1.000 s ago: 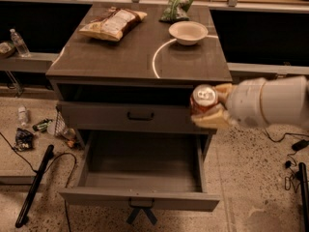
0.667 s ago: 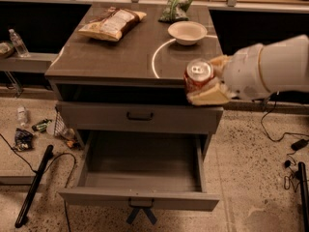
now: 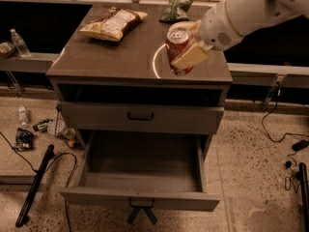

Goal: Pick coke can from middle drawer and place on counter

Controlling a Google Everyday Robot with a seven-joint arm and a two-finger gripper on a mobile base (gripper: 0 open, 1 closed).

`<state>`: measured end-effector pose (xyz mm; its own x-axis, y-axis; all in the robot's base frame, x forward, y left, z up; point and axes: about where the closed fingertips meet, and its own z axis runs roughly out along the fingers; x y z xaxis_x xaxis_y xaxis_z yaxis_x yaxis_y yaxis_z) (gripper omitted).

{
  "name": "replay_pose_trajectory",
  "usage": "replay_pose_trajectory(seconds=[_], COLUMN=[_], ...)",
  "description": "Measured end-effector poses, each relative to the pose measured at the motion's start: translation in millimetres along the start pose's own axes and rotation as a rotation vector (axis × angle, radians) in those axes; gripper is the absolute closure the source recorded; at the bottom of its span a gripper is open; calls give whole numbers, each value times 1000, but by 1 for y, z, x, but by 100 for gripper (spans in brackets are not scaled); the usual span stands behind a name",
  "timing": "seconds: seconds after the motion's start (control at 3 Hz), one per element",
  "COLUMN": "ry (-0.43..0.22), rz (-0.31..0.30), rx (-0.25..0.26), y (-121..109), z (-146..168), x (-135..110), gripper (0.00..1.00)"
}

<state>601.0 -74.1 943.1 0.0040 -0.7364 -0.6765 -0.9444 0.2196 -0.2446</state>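
at the far left edge a clear plastic bottle [image 3: 19, 42] stands on a ledge. upper left on the counter [image 3: 111, 57] lies a tan snack bag [image 3: 113, 24], its print unreadable. a green bag [image 3: 177, 5] sits at the upper middle. low in the frame the middle drawer [image 3: 140, 197] stands pulled out. right of centre, the gripper [image 3: 182, 45] is clamped around the coke can [image 3: 176, 42], held upright over the counter's front right part. the can's whitish lettering can't be read.
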Motion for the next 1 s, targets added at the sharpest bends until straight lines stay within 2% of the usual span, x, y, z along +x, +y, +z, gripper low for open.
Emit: replay_pose_trajectory(seconds=[0.33,0.67,1.0], ry=[11,25,18], rz=[15,78,136], rx=[-107,-243,-307], y=[-30,-49,-63], z=[49,120,168], x=[-18,-26,-35], gripper=[100,100,82])
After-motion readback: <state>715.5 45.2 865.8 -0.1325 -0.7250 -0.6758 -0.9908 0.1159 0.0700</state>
